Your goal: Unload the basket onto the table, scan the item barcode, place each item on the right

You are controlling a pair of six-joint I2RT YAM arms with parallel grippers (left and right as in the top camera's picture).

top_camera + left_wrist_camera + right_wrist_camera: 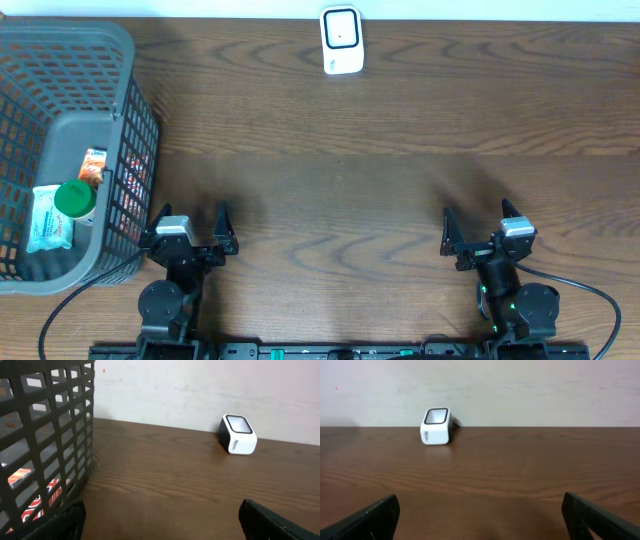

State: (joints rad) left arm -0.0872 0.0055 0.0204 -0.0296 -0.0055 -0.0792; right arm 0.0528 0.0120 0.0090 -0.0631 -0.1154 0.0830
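Left gripper (pixel 192 216) sits well above the table (pixel 350 170), jaws spread wide, nothing between them. In its wrist view both dark fingers (pixel 57 522) poke in at the bottom corners. Right gripper (pixel 480 222) is the same: jaws fully apart, empty, with fingers (pixel 370 517) at the bottom edges of its own view. The two grippers are well apart, side by side at the near table edge.

Just left of the left gripper stands a grey mesh basket (pixel 120 60), its near corner right beside the left finger. The basket wall (pixel 50 420) fills the left side of the left wrist view. Inside the basket, beyond that wall, lie the items: a green-capped container (pixel 75 198), a white packet (pixel 48 218) touching it, and an orange packet (pixel 93 165) against the right wall. Red-and-white print shows through the mesh at the bottom. Mesh wall stands between the left gripper and the items. No barcode can be made out.

Far ahead of both grippers, by the wall, sits the white scanner (pixel 341 40). It is ahead and right of the left gripper (pixel 239 435), ahead and left of the right one (pixel 436 426), with its dark window tilted upward.
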